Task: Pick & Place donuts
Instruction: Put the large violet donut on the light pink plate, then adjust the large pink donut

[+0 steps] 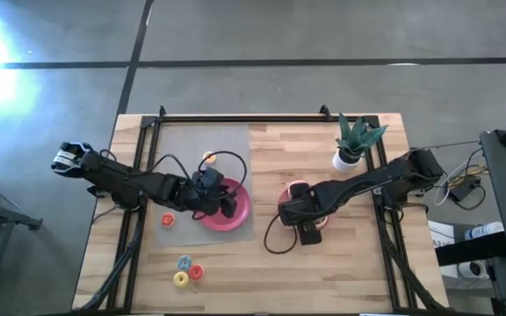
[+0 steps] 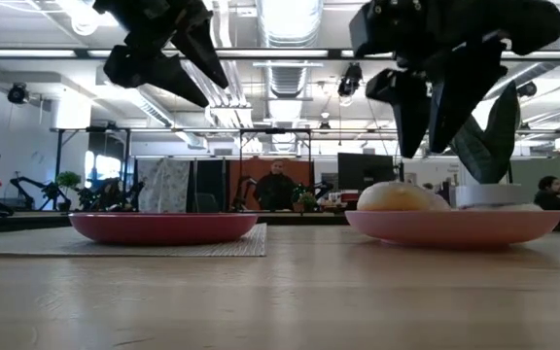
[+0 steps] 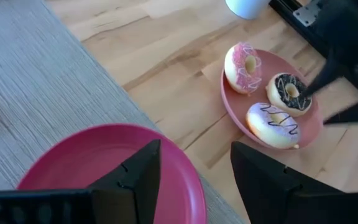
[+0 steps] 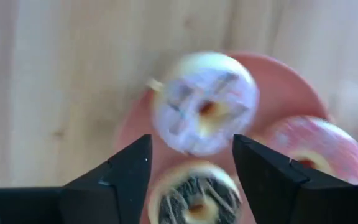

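The right end effector (image 4: 191,165) hung released over three crowded donuts (image 3: 268,92) — closing could nudge neighbours off the plate (image 3: 235,106). The left end effector (image 3: 194,168) waited, released, at nine o'clock.

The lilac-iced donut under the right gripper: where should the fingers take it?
Probably from above, one finger through the hole and one outside the ring. The lilac-iced donut lies flat on the light pink plate, right gripper open above it; the chocolate donut crowds one side.
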Robot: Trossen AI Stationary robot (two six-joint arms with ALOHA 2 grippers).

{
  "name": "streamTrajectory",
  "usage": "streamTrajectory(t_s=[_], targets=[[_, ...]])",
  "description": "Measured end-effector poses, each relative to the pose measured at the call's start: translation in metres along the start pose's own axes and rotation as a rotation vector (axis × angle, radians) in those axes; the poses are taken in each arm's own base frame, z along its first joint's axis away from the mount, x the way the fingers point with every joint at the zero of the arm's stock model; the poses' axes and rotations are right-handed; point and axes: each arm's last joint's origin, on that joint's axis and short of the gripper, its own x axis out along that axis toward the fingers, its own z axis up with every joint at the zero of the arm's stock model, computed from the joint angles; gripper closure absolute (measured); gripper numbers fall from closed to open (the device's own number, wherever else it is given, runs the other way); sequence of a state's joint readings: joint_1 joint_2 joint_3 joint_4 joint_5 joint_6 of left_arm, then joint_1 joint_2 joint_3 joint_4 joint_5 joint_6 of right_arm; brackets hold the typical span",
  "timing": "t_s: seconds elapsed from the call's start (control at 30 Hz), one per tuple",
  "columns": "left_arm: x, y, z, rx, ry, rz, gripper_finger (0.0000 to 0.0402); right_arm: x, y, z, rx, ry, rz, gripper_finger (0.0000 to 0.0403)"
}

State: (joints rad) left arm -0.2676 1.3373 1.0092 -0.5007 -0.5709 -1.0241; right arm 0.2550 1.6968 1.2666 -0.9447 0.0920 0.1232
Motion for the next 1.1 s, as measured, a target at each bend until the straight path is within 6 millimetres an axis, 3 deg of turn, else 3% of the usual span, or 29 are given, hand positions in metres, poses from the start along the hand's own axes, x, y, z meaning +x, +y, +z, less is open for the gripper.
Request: streamTrajectory(t_s=[0.2, 0.37, 0.57, 0.83, 1.1], targets=[[0.000, 0.000, 0.000, 0.006, -0.009, 0.001, 0.0234, -0.012, -0.021, -0.013, 0.128, -0.039, -0.157, 0.0188], [0.000, -0.002, 0.001, -0.006, -0.017, -0.013, 0.0234, 0.001, -0.058, -0.019, 0.207, -0.051, -0.175, 0.0188], [-0.001, -0.002, 0.001, -0.033, -0.019, -0.019, 0.0234, 0.020, -0.094, -0.038, 0.163, 0.008, -0.157, 0.0188], [-0.001, -0.003, 0.001, -0.062, -0.024, -0.017, 0.0234, 0.037, -0.097, -0.050, 0.122, 0.020, -0.087, 0.0188], [-0.001, -0.002, 0.002, -0.066, -0.047, -0.004, 0.0234, 0.030, -0.100, -0.043, 0.104, -0.020, -0.095, 0.0188]])
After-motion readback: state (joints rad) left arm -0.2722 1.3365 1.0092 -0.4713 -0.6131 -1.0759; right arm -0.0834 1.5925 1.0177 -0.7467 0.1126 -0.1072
